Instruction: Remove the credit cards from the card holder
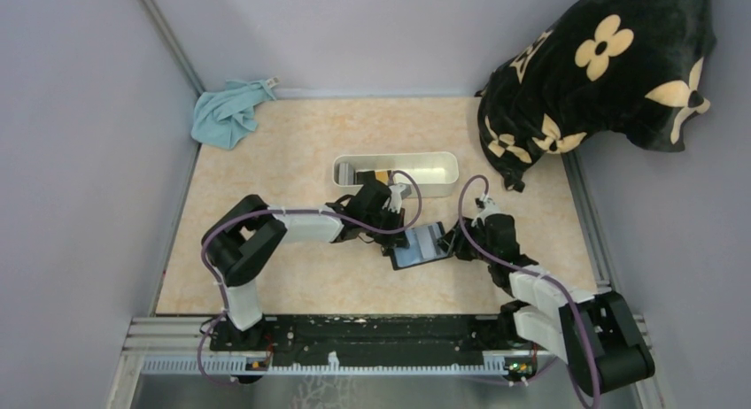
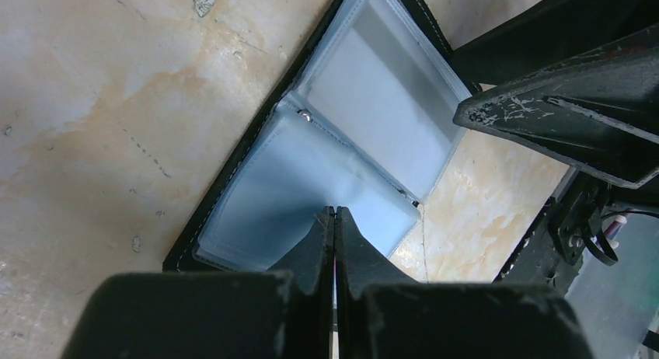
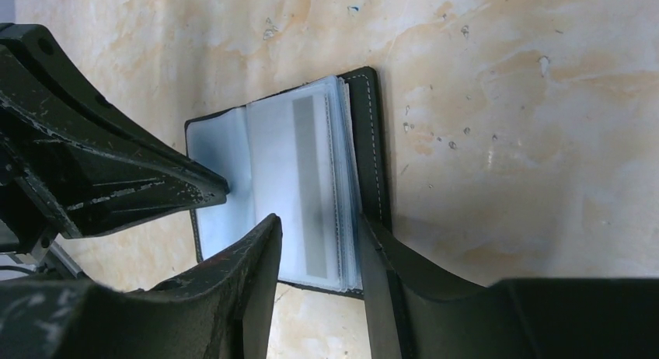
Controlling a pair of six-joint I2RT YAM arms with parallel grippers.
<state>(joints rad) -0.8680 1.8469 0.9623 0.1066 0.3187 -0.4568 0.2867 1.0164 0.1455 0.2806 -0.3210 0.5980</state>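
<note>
The black card holder (image 1: 419, 245) lies open on the table between both arms, its grey-blue sleeves facing up (image 2: 311, 172). A pale credit card (image 3: 299, 188) with a grey stripe sits inside a clear sleeve on the stacked side. My left gripper (image 2: 334, 211) is shut, its joined tips resting on the other page with nothing visible between them. My right gripper (image 3: 319, 231) is open at the holder's right edge. One of its fingers (image 3: 256, 254) is over the striped card and the other is at the black cover's outer edge. The other cards' faces are hidden in the sleeves.
A white oblong tray (image 1: 443, 165) with small items stands just behind the holder. A blue cloth (image 1: 228, 112) lies at the back left corner. A black flowered cushion (image 1: 602, 68) fills the back right. Grey walls close in both sides.
</note>
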